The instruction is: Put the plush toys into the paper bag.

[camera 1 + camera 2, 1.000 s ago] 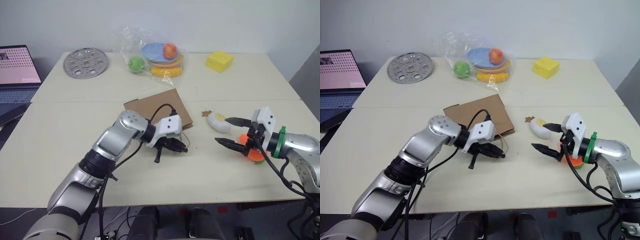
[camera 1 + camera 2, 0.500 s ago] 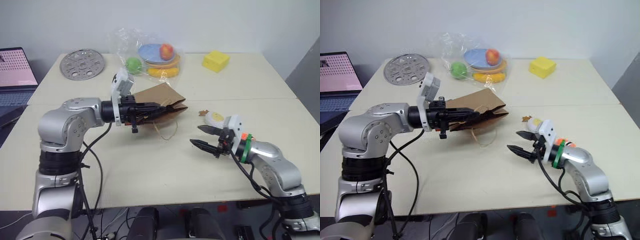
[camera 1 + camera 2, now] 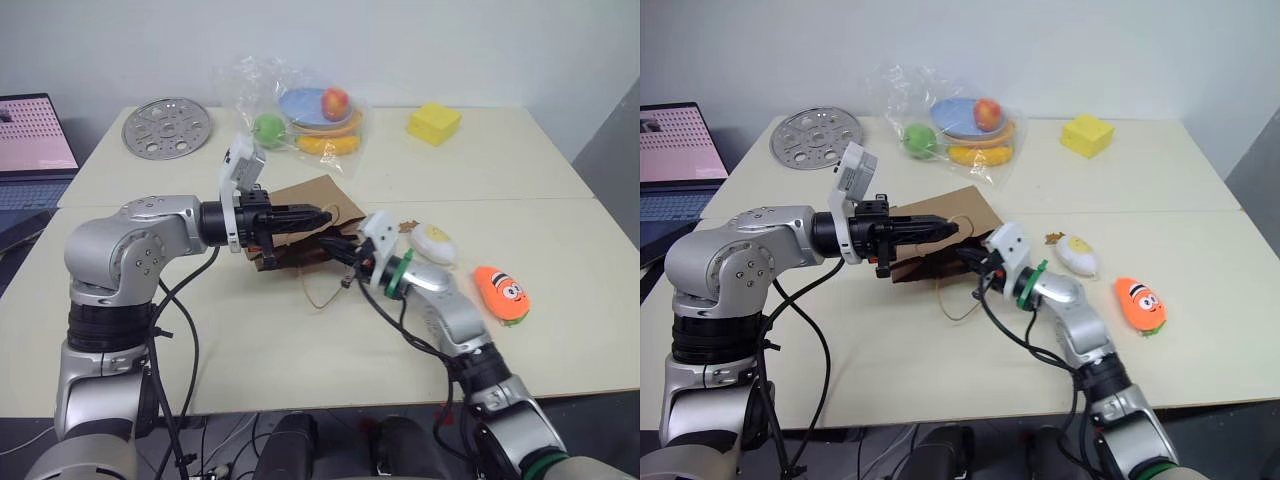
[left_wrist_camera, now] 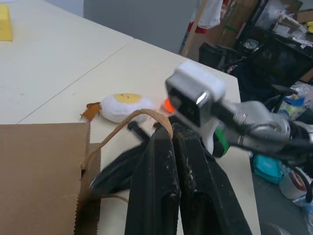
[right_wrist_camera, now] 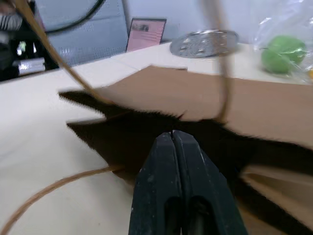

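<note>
While the left hand (image 3: 318, 214) is clenched on a twine handle of the paper bag (image 3: 305, 205), it holds the bag's mouth side lifted off the worktop (image 3: 200, 330), seemingly so the opening faces the toys. The right hand (image 3: 970, 262) has its fingers pressed together at the bag's lower mouth edge; whether paper or twine is actually pinched between them I cannot tell, though the likely aim is to pull that edge away and spread the mouth. A second twine loop (image 3: 322, 290) hangs slack onto the worktop below the bag.

Neither plush toy is in the bag yet. White egg toy (image 3: 435, 243) lies just beyond the right forearm, and orange carrot toy (image 3: 502, 292) rests nearer the worktop's right edge, apart from it.

Pale, smooth and split by a seam, the worktop carries wrapped plastic fruit (image 3: 300, 115), a perforated metal disc (image 3: 168, 127) and a yellow block (image 3: 434, 123) along its far edge. An open laptop (image 3: 35, 135) sits off the far left corner, against a plain light wall.
</note>
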{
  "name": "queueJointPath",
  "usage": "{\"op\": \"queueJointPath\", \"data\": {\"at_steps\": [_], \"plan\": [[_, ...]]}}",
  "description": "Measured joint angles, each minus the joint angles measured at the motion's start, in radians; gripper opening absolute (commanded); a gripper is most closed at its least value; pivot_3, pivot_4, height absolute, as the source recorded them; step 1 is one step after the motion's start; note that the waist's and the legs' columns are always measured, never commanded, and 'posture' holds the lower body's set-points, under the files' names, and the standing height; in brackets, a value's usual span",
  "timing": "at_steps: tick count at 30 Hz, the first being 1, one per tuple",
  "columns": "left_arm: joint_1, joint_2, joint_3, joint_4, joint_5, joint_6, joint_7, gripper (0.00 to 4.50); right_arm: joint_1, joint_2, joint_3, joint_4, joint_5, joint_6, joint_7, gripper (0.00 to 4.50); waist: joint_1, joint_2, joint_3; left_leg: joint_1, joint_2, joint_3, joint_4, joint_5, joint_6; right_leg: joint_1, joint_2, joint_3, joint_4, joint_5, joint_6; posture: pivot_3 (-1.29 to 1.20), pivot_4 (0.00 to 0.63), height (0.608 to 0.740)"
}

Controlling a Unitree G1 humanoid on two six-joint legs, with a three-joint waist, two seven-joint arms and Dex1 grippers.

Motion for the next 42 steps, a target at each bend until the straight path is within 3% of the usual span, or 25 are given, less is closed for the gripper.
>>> {"op": "queueJointPath", "data": {"at_steps": [5,9,17,27,36,42], "plan": [[-0.008,-0.014,0.033,0.0,-0.058,0.016,0.049,0.0,-0.08,0.065,0.002,0.252,-0.102,-0.058,-0.13,0.04,-0.004,0.0,0.0,0.0,0.0,0.0,0.0,0.0,-0.001,-0.001,0.0,0.0,0.001,0.001,-0.001,0.0,0.15,0.74],[-0.051,-0.01,0.081,0.004,-0.099,0.026,0.093,0.0,-0.109,0.071,0.005,0.304,-0.158,-0.047,-0.183,0.04,-0.004,0.0,0.0,0.0,0.0,-0.001,0.0,0.001,-0.001,0.0,0.0,0.0,0.001,0.001,-0.001,0.0,0.15,0.74],[-0.201,0.084,0.157,0.176,-0.027,-0.135,0.135,0.0,-0.106,0.063,0.003,0.262,-0.192,0.051,-0.189,0.04,-0.007,0.0,0.0,0.001,0.0,0.0,-0.001,0.001,-0.001,0.0,0.001,0.0,0.001,0.001,-0.001,0.0,0.15,0.74],[-0.258,0.025,0.223,0.236,-0.029,-0.262,0.227,0.0,-0.102,0.069,0.0,0.21,-0.199,0.134,-0.235,0.04,-0.005,0.0,0.0,0.001,0.0,0.0,0.0,0.001,-0.001,0.0,0.001,0.0,0.001,0.001,-0.001,0.0,0.15,0.74],[-0.195,0.007,0.215,0.19,-0.033,-0.278,0.239,0.0,-0.105,0.081,-0.027,0.207,-0.194,0.148,-0.266,0.04,-0.015,0.0,0.0,0.001,0.0,0.0,-0.001,0.001,-0.001,0.0,0.001,0.001,0.001,0.001,-0.001,0.0,0.15,0.74],[-0.084,0.019,0.153,0.132,-0.007,-0.285,0.203,0.0,-0.054,0.084,-0.035,0.102,-0.098,0.135,-0.13,0.04,-0.021,0.0,0.0,0.001,0.0,0.0,-0.002,0.001,-0.001,0.0,0.001,0.0,0.001,0.001,-0.001,0.0,0.15,0.74]]}}
